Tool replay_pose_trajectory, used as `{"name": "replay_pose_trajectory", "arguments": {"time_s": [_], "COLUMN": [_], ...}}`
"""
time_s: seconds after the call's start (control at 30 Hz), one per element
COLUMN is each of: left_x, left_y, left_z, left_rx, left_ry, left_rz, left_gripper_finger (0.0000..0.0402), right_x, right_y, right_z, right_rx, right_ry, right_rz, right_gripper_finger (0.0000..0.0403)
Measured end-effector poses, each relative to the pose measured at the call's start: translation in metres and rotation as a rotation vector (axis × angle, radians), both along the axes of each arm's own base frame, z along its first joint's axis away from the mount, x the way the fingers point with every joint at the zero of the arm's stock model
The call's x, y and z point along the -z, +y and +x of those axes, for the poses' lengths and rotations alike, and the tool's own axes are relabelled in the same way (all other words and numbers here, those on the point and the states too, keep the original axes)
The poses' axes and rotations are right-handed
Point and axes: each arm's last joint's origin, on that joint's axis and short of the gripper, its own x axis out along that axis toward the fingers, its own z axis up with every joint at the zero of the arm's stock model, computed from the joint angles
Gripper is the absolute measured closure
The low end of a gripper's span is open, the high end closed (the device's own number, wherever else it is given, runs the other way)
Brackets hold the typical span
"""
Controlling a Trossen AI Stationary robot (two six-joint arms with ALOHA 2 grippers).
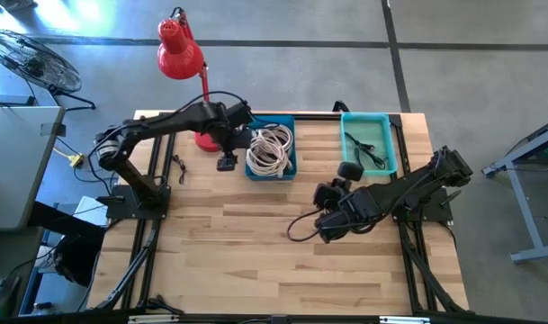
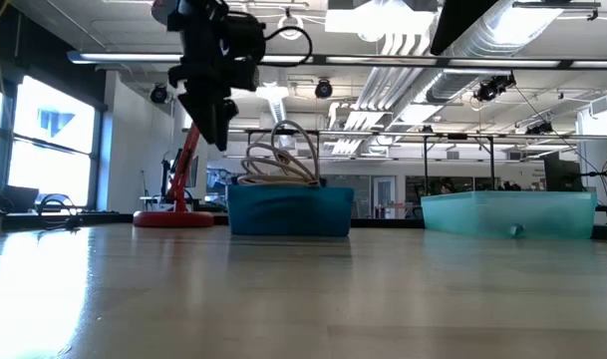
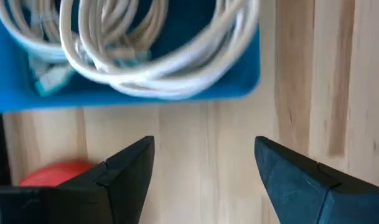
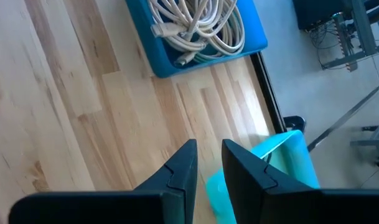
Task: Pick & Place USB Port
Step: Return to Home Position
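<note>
High view: left gripper (image 1: 226, 163), fingers spread and empty, hangs just beside the blue bin (image 1: 294, 137); right gripper (image 1: 326, 227), narrowly parted and empty, hovers over the table (image 1: 256, 261). A careless retreat could snag a loop on a left finger. Pale cables (image 1: 269, 148) lie coiled in the bin, loops rising above its rim.

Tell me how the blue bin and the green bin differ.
The blue bin holds a heap of pale coiled cables rising above its rim; the green bin holds a thin black cable lying low. The blue bin stands nearer the red lamp than the green bin. Both are open rectangular bins.
</note>
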Motion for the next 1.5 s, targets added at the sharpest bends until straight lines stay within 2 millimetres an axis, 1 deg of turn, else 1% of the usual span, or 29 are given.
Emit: {"name": "replay_pose_trajectory", "arguments": {"time_s": [0.1, 0.2, 0.33, 0.43, 0.53, 0.57, 0.7, 0.8, 0.9, 0.93, 1.0, 1.1, 1.17, 1.3, 1.37, 1.43, 1.5], "left_x": [-0.015, -0.032, -0.066, -0.097, -0.124, -0.133, -0.156, -0.168, -0.172, -0.171, -0.162, -0.139, -0.118, -0.076, -0.057, -0.04, -0.021], "left_y": [-0.008, -0.02, -0.04, -0.055, -0.072, -0.078, -0.097, -0.109, -0.118, -0.121, -0.126, -0.129, -0.129, -0.13, -0.131, -0.134, -0.136], "left_z": [-0.001, -0.003, -0.011, -0.027, -0.052, -0.064, -0.109, -0.143, -0.174, -0.184, -0.204, -0.227, -0.237, -0.24, -0.236, -0.23, -0.224], "left_rx": [0.012, 0.034, 0.07, 0.078, 0.081, 0.085, 0.085, 0.073, 0.1, 0.124, 0.172, 0.175, 0.168, 0.186, 0.248, 0.338, 0.43], "left_ry": [0.068, 0.084, -0.018, -0.115, -0.233, -0.273, -0.379, -0.476, -0.659, -0.726, -0.827, -0.933, -0.974, -1.038, -1.13, -1.242, -1.309], "left_rz": [0.027, 0.089, 0.194, 0.287, 0.364, 0.381, 0.426, 0.471, 0.503, 0.508, 0.526, 0.541, 0.547, 0.577, 0.587, 0.583, 0.585], "left_gripper_finger": [0.0129, 0.0129, 0.0129, 0.0129, 0.0129, 0.0129, 0.0129, 0.0129, 0.0129, 0.0129, 0.0129, 0.0129, 0.0129, 0.0129, 0.0129, 0.0129, 0.0129], "right_x": [0.0, -0.002, -0.014, -0.029, -0.047, -0.052, -0.07, -0.073, -0.06, -0.054, -0.04, -0.017, -0.001, 0.024, 0.035, 0.047, 0.056], "right_y": [-0.002, -0.005, -0.01, -0.016, -0.022, -0.024, -0.031, -0.038, -0.045, -0.047, -0.053, -0.06, -0.065, -0.07, -0.069, -0.066, -0.063], "right_z": [-0.005, -0.01, -0.019, -0.033, -0.051, -0.058, -0.084, -0.109, -0.134, -0.141, -0.156, -0.176, -0.185, -0.194, -0.195, -0.195, -0.197], "right_rx": [0.001, 0.028, 0.026, 0.032, 0.032, 0.029, -0.003, -0.017, -0.036, -0.051, -0.073, -0.127, -0.172, -0.306, -0.433, -0.591, -0.758], "right_ry": [0.051, 0.076, 0.026, -0.033, -0.104, -0.127, -0.205, -0.247, -0.265, -0.276, -0.329, -0.451, -0.554, -0.786, -0.879, -0.955, -1.027], "right_rz": [-0.029, -0.064, -0.056, -0.033, 0.009, 0.021, 0.062, 0.089, 0.186, 0.22, 0.274, 0.359, 0.387, 0.444, 0.453, 0.462, 0.473], "right_gripper_finger": [0.0336, 0.0336, 0.0336, 0.0336, 0.0336, 0.0336, 0.0336, 0.0336, 0.0336, 0.0336, 0.0336, 0.0336, 0.0336, 0.0336, 0.0336, 0.0336, 0.0336]}}
